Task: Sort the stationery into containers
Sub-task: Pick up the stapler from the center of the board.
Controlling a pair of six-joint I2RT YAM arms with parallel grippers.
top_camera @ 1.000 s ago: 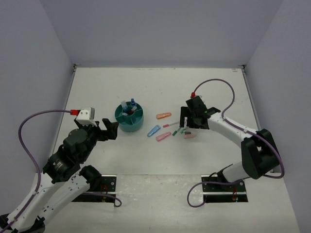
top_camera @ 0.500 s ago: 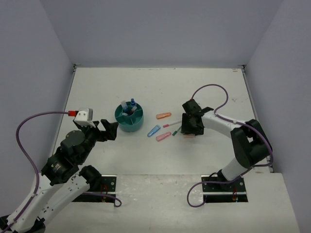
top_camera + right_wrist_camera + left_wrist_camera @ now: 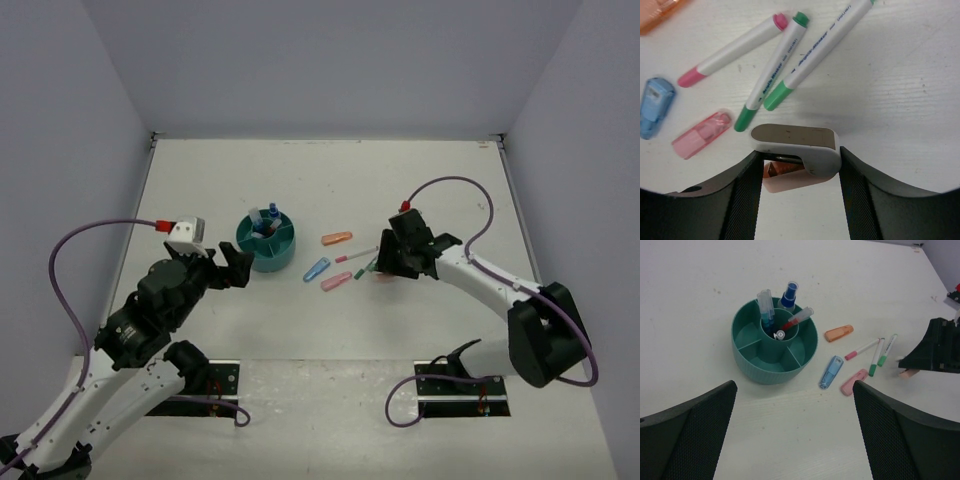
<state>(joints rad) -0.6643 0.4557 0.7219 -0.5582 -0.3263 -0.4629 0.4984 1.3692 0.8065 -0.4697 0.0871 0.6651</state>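
The round teal container (image 3: 246,246) (image 3: 770,374) holds several pens in its central cup and a blue-capped bottle (image 3: 788,294) in an outer compartment behind it. To its right on the table lie an orange marker (image 3: 336,239), a light-blue marker (image 3: 316,269), a pink marker (image 3: 335,282), a pink-capped white pen (image 3: 735,50) and two green-capped pens (image 3: 775,65). My right gripper (image 3: 388,268) (image 3: 799,152) is shut on a stubby white-and-peach item (image 3: 790,136) just right of the pens. Whether the item is off the table I cannot tell. My left gripper (image 3: 232,268) (image 3: 794,386) hangs open near the container's front left, with nothing between its fingers.
The white table is walled on the left, back and right. The loose stationery lies in a tight cluster between the container and the right arm (image 3: 480,280). A purple cable (image 3: 450,185) loops above the right wrist.
The right jaws have closed onto the white-and-peach item, and the right wrist has shifted a little. The left arm has edged right, toward the container, with its jaws still wide.
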